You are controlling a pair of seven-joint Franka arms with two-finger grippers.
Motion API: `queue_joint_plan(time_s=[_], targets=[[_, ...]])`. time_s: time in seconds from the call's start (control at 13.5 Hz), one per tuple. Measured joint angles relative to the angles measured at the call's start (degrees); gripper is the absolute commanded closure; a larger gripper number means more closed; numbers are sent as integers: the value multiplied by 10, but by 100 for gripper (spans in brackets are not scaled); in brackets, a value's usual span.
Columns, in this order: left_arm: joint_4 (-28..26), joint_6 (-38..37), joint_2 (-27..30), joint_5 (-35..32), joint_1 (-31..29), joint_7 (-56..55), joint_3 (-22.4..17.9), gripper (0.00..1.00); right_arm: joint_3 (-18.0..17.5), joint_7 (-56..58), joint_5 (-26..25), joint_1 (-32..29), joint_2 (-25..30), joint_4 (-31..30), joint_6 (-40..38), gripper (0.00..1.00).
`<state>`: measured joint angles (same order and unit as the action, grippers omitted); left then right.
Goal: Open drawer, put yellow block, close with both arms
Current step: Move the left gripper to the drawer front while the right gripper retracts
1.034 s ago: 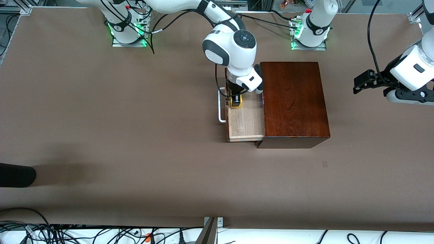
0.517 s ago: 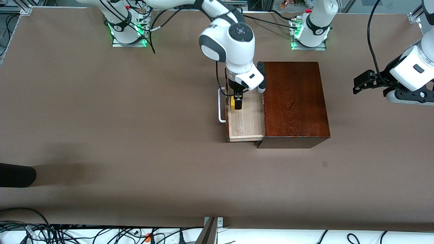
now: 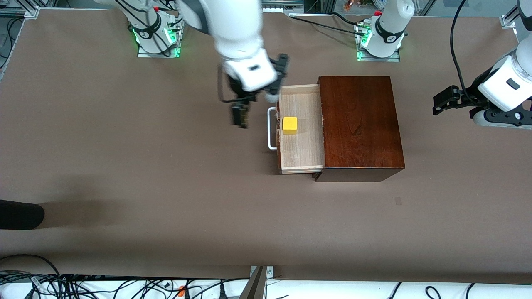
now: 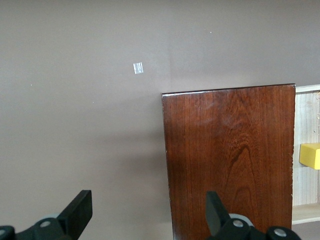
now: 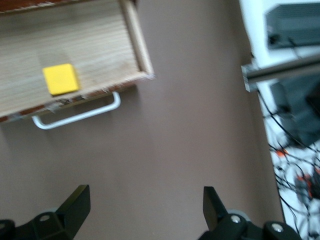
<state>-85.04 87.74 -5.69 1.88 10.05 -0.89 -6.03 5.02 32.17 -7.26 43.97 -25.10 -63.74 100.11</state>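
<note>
The drawer (image 3: 301,158) stands pulled out of the dark reddish-brown wooden box (image 3: 359,124), its white handle (image 3: 271,128) toward the right arm's end. The yellow block (image 3: 290,125) lies free on the drawer's pale floor; it also shows in the right wrist view (image 5: 60,79) and the left wrist view (image 4: 310,155). My right gripper (image 3: 240,117) is open and empty, up over the bare table beside the handle. My left gripper (image 3: 444,101) is open and empty, waiting over the table past the box at the left arm's end.
A black object (image 3: 20,214) lies at the table's edge at the right arm's end. Cables (image 3: 83,286) run along the front edge. A small pale mark (image 3: 398,201) is on the table nearer the front camera than the box.
My right gripper has let go of the yellow block in the drawer, risen and swung away over the table beside the handle. The left arm has not moved.
</note>
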Motion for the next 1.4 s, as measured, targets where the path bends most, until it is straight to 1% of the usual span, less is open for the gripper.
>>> queue_joint_plan(time_s=[0.15,0.22,0.3,0.44,0.66,0.74,0.89,0.96,1.11,1.26,1.33,1.4], targets=[[0,0,0,0,4,1,1,0,56,0,12,-8,17,-2,-1,0],[0,0,-1,0,10,1,3,0,80,0,33,-17,19,-3,0,0],[0,0,-2,0,15,1,10,0,95,0,55,-31,20,-3,3,0],[-1,0,-5,0,23,1,34,0,122,0,77,-58,27,-3,3,0],[1,5,-13,0,43,2,78,0,147,0,95,-88,51,-3,-12,0],[8,11,-21,0,58,2,92,0,157,0,95,-91,58,-3,-34,0],[34,16,-48,0,103,1,106,0,174,-1,109,-94,74,-5,-51,0],[52,18,-65,0,130,2,108,0,177,-3,118,-102,87,-12,-61,0],[82,20,-99,0,183,14,110,0,176,-2,135,-137,119,-43,-76,0],[99,28,-131,0,229,86,111,0,172,1,160,-189,148,-81,-81,0],[104,42,-143,0,247,127,112,0,159,3,169,-221,162,-101,-82,0],[106,59,-154,0,261,163,112,0,132,3,172,-260,177,-120,-82,0]])
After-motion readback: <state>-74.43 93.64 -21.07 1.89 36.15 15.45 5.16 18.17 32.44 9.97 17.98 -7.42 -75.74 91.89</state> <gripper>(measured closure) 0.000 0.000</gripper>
